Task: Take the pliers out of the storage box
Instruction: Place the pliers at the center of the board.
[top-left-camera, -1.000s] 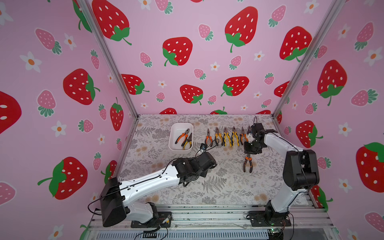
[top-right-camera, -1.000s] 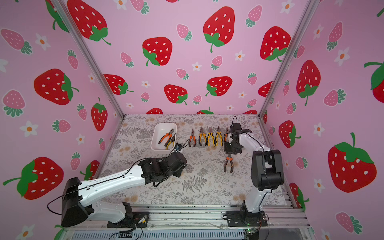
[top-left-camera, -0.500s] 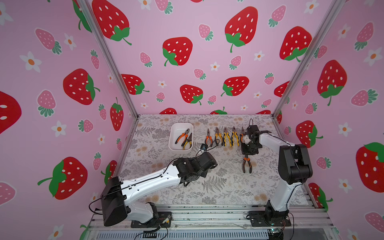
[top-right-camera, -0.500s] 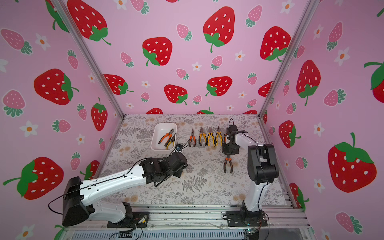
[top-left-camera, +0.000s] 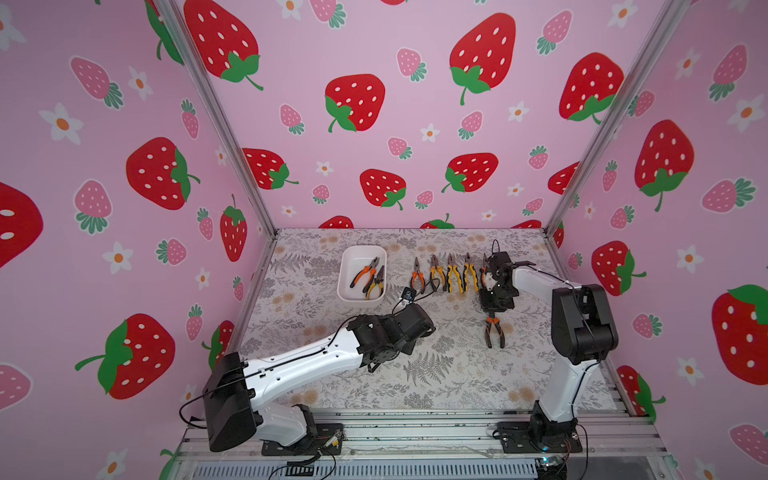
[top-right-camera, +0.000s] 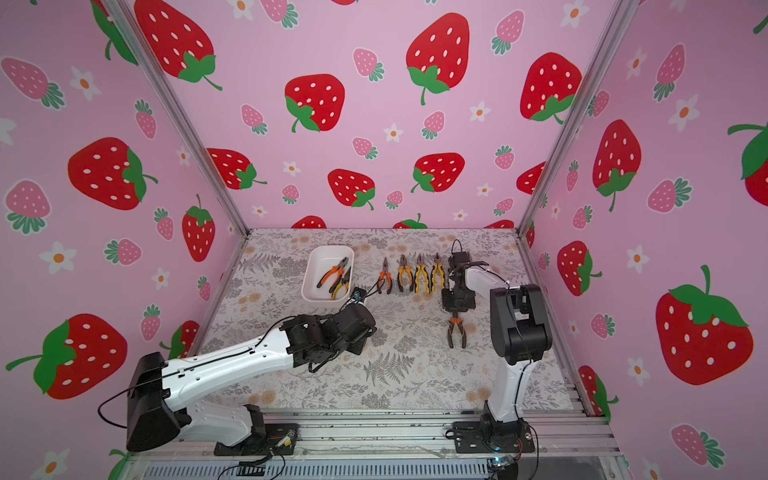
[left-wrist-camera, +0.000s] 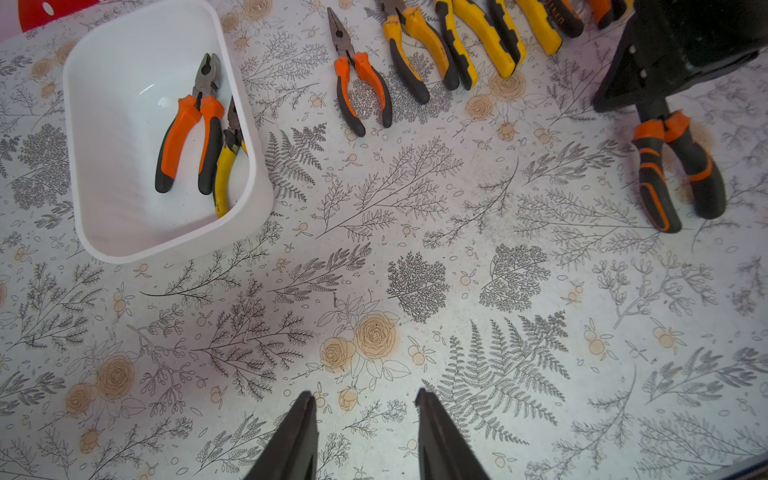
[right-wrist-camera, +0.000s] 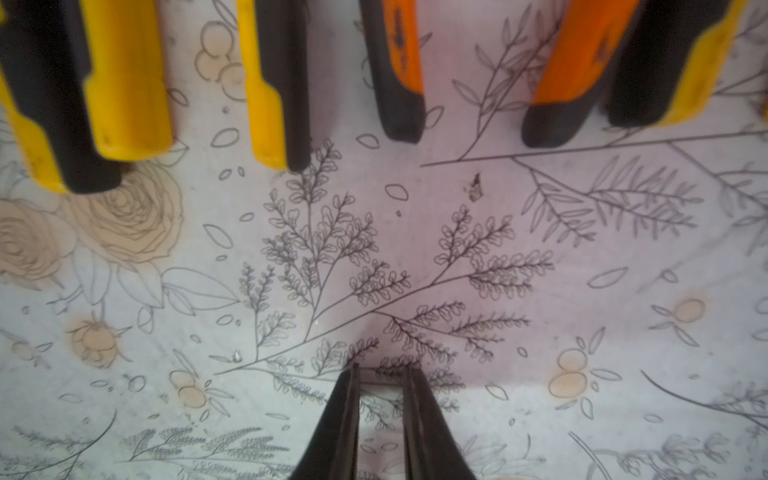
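- The storage box sits far left on the table, its long axis running near to far. It holds two pliers, an orange pair and a yellow pair, touching, with noses angled far-right and handles near.
- Right of the box a row of pliers lies side by side, noses far, handles near.
- A lone orange pair lies nearer than the row, handles near, its nose hidden under the right gripper. That gripper's fingers are closed on the nose of this pair.
- The left gripper hangs spread and empty over bare table, nearer than the box.
- The near half of the table is open.
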